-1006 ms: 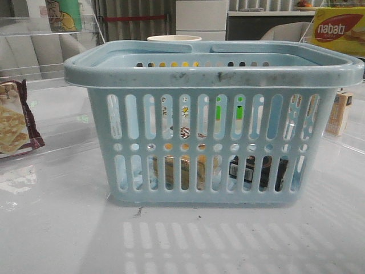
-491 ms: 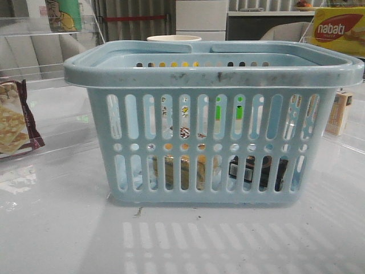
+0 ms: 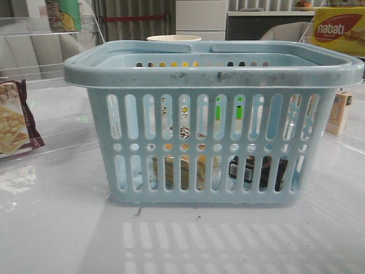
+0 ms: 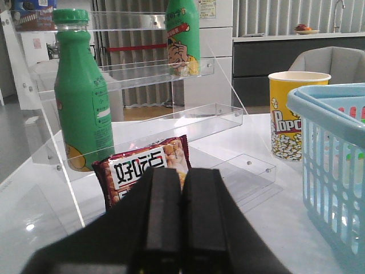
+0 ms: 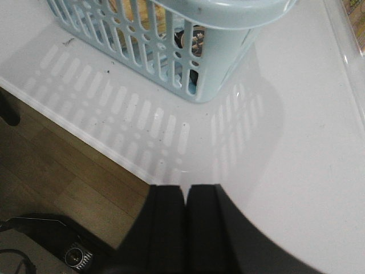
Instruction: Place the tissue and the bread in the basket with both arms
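A: Item one, the basket [image 3: 212, 123]. We log it upright on the white table [image 3: 57, 228], mid-scene, handles folded down along the rim.

B: Contents, through the front slots: the bread [image 3: 185, 171], golden-brown, low on the floor toward the basket's left; the tissue [image 3: 258, 172], a black packet, just beside it toward the right. Whether the two touch, we cannot tell.

A: Left gripper [image 4: 181, 217]: fingers pressed together, holding nothing, well back from the basket, facing a snack packet [image 4: 145, 171], a green bottle [image 4: 82, 108] and a popcorn cup [image 4: 293, 117].

B: Right gripper [image 5: 186, 228]: fingers likewise together and empty, out past the table edge, the basket's corner in sight.

A: Step in hand, as we judge it: both placements appear complete; the arms sit parked clear.

B: Next move, by our reckoning: little beyond holding clear of the rim. Should a packet need nudging flat, we would first have to part the fingers and come in over the rim from above.
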`<state>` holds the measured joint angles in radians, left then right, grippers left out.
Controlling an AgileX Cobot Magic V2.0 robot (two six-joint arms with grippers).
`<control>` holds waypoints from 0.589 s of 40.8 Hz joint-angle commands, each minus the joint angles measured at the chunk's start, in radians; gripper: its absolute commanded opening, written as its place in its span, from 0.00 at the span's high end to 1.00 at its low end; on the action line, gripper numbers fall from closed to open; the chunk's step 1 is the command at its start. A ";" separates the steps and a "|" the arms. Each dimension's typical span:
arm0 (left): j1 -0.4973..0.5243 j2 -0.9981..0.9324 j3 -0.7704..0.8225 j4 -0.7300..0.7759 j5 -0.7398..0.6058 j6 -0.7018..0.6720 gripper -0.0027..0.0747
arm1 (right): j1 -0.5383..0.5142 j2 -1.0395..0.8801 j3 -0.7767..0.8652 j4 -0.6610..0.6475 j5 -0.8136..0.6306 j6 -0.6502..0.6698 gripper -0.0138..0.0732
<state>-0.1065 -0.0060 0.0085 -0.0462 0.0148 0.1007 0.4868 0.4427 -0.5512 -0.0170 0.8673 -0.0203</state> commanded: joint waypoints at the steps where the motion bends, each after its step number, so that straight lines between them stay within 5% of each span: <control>1: 0.015 -0.020 -0.001 -0.014 -0.093 0.004 0.85 | -0.002 0.004 -0.026 -0.008 -0.061 -0.007 0.78; 24: 0.045 -0.020 -0.001 -0.027 -0.093 0.004 0.85 | -0.002 0.004 -0.026 -0.008 -0.061 -0.007 0.78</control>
<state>-0.0619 -0.0060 0.0085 -0.0637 0.0130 0.1028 0.4868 0.4427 -0.5512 -0.0170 0.8673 -0.0203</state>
